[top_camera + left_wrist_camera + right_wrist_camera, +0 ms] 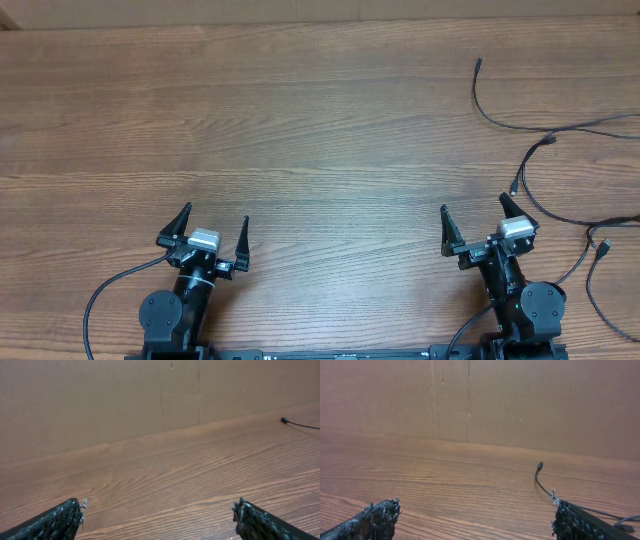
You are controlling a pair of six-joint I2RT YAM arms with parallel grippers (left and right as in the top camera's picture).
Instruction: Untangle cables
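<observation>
- Presently, thin black flexible cables (pixel 505 124): loose strands, right side of brown wooden bench (pixel 300 120).
- Left pincer (pixel 216 213), right pincer (pixel 473 203): fully open, empty, apparently parked clear of the strands.

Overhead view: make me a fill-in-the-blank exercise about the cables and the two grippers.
On the table, the cables lie toward the robot's ____ side.
The left gripper and the right gripper both have their fingers ____.
The cables are held by ____ gripper.
Missing words: right; open; neither.
</observation>
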